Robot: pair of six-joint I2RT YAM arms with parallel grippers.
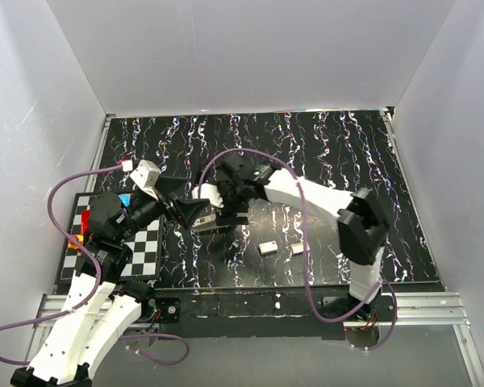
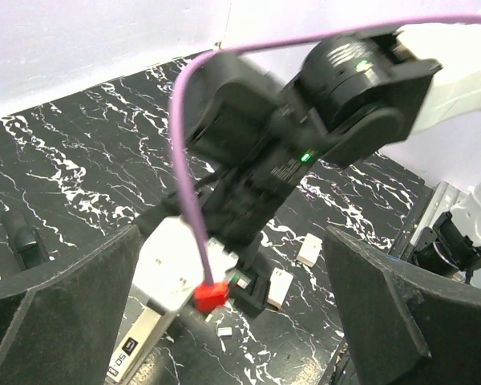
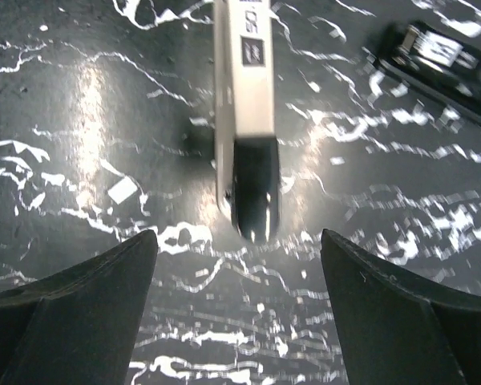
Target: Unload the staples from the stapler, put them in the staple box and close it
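Observation:
The stapler [image 3: 244,96] lies flat on the black marbled table, silver top strip up, its dark rounded end pointing at my right gripper [image 3: 239,239]. That gripper is open, its fingers [image 3: 80,305] spread either side of the stapler's end and holding nothing. In the left wrist view the stapler [image 2: 140,345] shows at the bottom left, partly under the right wrist's white camera box. My left gripper [image 2: 232,233] is open and empty, facing the right wrist. From above, the stapler [image 1: 207,228] sits between the left gripper [image 1: 185,211] and the right gripper [image 1: 227,211].
Two small pale blocks [image 1: 268,247] [image 1: 298,248] lie right of the stapler. A tiny silver fragment [image 2: 224,330] rests on the table near them. A checkerboard mat [image 1: 145,246] lies at the left edge. A black flat part [image 3: 433,52] lies beyond the stapler.

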